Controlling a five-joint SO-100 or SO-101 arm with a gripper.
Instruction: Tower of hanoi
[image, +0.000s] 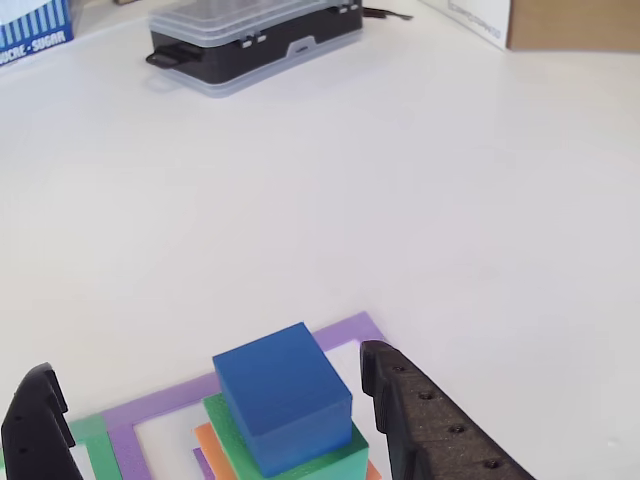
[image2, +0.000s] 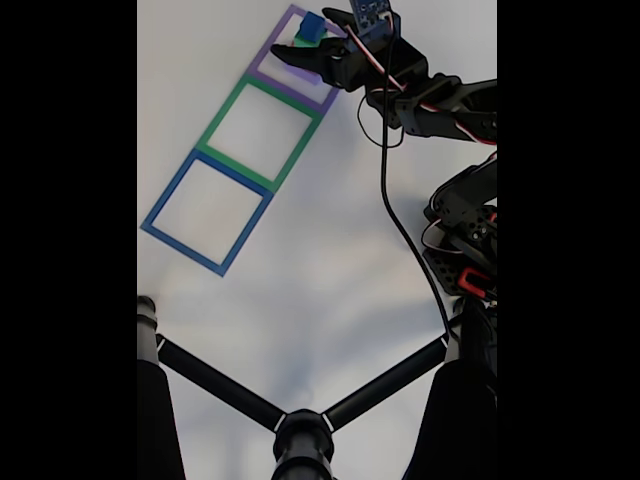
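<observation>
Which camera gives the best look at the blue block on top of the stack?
The other view shows the blue block best: it is close and sharp on the green block, between the open gripper's fingers. In the fixed view the blue block is a tiny patch at the top edge, beside the arm.

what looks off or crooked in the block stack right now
The blue block sits about squared up on the green block, with no overhang to be seen. The gripper is open around it. Nothing looks spilled or damaged.
</observation>
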